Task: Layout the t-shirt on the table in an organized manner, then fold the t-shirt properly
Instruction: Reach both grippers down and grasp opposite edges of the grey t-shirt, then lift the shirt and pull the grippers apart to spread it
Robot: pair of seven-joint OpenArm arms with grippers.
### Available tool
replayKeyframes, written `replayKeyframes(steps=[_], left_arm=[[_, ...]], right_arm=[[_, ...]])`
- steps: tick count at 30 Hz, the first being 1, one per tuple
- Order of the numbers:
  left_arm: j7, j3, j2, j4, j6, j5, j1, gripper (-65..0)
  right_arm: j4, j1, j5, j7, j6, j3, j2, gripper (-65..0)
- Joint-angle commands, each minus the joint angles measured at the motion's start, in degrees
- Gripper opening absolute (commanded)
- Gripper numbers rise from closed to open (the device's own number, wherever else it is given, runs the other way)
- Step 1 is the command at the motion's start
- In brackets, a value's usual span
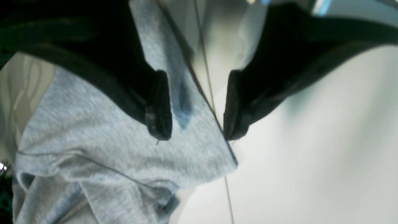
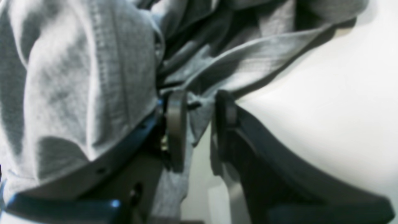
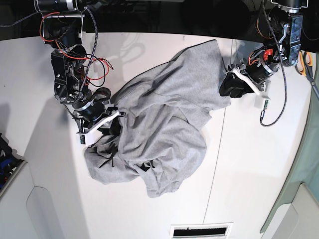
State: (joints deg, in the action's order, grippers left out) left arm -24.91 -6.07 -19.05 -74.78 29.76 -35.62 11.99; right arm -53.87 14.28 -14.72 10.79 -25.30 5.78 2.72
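The t-shirt (image 3: 159, 134) lies crumpled mid-table (image 3: 259, 174), the left gripper (image 1: 197, 105) part open astride its far-edge corner and the right gripper (image 2: 199, 102) part open around a fold, apparently placed to spread it flat.
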Motion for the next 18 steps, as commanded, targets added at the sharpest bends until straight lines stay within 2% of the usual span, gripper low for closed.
replayKeyframes(steps=[1,3,8,9,10,12,13,18], left_arm=[[-1.07,-0.07,-0.44,0.33,-0.57,0.92,-0.11,-33.4],[-1.09,0.66,-0.44,1.01,-0.55,1.49,-0.26,-35.3],[-1.07,6.05,-0.48,1.05,-0.59,5.31,-0.44,-62.1],[-1.07,7.28,-0.48,1.05,-0.61,6.21,-0.59,-65.0],[-1.07,8.2,-0.48,1.05,-0.66,7.28,-0.74,-65.0],[-1.07,8.68,-0.48,1.03,-0.87,7.74,-0.87,-65.0],[-1.05,8.5,-0.55,1.03,-1.2,7.63,-0.87,-65.0],[-3.56,4.02,-1.66,0.94,-2.32,7.23,-0.85,-65.0]], right_arm=[[-0.66,1.42,-0.5,-1.16,-0.57,0.09,0.11,-49.2],[-0.66,1.42,-0.52,-1.2,-0.59,0.09,0.11,-49.2],[-0.68,1.44,-0.72,-2.29,-0.57,0.09,0.09,-49.2],[-0.68,1.44,-0.7,-2.8,-0.59,0.09,0.09,-49.3],[-0.68,1.42,-0.68,-3.52,-0.57,0.09,0.09,-51.5],[-0.68,1.44,-0.7,-3.56,-0.57,0.11,0.13,-62.2],[-0.72,1.44,-0.68,-3.58,-0.57,0.11,0.15,-65.0],[-2.05,1.38,-0.68,-3.43,-0.7,1.51,0.96,-65.0]])
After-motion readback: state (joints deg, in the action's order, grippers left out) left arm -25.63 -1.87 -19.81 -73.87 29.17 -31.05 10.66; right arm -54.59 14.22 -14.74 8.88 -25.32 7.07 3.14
